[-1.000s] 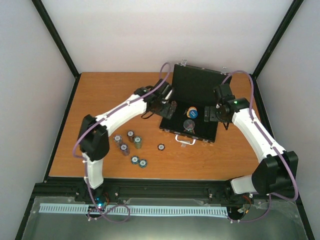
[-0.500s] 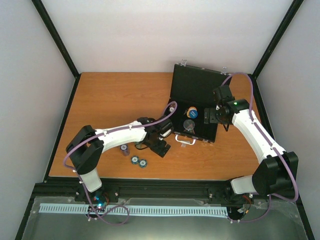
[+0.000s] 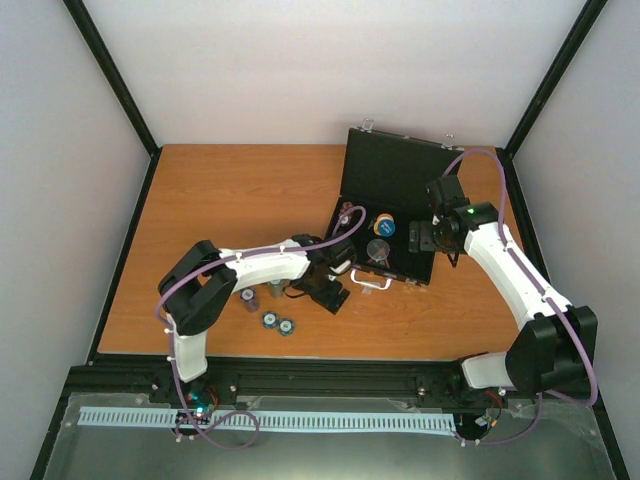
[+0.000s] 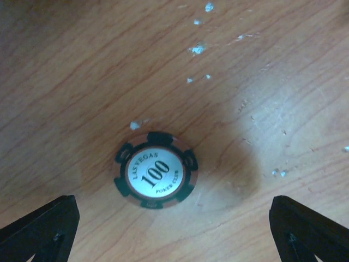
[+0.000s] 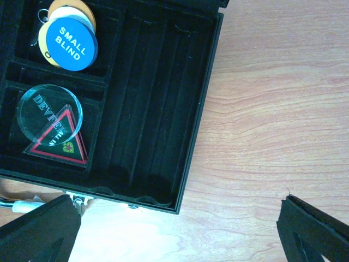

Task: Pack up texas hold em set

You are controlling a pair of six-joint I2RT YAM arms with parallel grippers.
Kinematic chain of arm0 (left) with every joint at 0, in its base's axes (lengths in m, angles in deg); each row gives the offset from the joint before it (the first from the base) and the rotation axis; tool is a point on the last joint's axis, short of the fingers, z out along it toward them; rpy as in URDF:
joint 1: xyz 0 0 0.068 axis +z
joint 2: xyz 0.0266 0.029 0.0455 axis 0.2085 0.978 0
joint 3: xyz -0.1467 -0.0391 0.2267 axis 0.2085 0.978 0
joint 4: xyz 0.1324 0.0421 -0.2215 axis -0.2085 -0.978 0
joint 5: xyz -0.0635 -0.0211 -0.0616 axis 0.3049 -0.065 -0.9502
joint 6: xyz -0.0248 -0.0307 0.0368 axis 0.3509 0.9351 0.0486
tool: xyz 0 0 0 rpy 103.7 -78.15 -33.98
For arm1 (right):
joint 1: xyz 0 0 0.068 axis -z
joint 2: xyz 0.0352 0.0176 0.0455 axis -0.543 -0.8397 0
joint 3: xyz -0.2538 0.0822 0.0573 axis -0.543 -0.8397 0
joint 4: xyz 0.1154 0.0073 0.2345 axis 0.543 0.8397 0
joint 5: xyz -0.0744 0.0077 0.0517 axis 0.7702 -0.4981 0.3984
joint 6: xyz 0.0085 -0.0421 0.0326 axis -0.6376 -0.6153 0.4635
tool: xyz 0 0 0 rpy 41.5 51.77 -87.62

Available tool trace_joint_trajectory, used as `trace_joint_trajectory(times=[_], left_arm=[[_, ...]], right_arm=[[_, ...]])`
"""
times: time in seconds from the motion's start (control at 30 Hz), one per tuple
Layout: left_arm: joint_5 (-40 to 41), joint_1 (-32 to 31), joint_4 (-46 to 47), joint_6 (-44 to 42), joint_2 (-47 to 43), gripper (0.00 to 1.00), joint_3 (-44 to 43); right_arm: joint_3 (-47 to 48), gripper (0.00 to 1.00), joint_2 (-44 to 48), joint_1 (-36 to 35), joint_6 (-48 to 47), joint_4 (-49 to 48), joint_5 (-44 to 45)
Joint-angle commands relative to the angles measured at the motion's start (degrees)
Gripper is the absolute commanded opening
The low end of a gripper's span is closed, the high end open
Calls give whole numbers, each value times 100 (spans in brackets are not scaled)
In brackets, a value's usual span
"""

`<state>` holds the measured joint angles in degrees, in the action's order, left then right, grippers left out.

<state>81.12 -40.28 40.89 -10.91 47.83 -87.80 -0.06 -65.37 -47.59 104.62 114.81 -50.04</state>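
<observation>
Poker chip (image 4: 156, 177) flat on table (image 4: 283, 98) under spread left jaws; case (image 3: 395, 175) open.

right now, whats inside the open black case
The case holds a blue small-blind disc stacked on pale and yellow discs, mostly covered by it, and a clear dealer disc overlapping a triangular token. The right chip grooves show no chips; the left ones hold some.

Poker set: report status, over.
Left pincer open above 100 chip. Right pincer open over open case. Right chip slots empty, some chips in left slots; more chips loose on table. No obstruction seen.
</observation>
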Motion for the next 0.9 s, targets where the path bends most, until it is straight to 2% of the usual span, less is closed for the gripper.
trace_joint_trajectory(times=[0.0,0.1,0.23,0.47,0.6,0.73,0.87], left_arm=[[-127,-43,13,-55,243,98,-333],[-27,-44,-23,-13,332,95,-388],[28,-44,-37,56,439,84,-412],[157,-48,12,128,543,83,-355],[251,-46,2,147,601,74,-353],[281,-44,25,196,637,58,-358],[298,-50,33,221,658,52,-351]], right_arm=[[-139,100,202,41,-31,4,67],[-198,100,242,45,-39,-11,91],[-271,100,280,46,-57,-20,103],[-335,100,307,46,-36,-45,54],[-337,100,328,44,-50,-38,59],[-355,100,331,46,-35,-41,38],[-355,100,324,50,-18,-61,-1]])
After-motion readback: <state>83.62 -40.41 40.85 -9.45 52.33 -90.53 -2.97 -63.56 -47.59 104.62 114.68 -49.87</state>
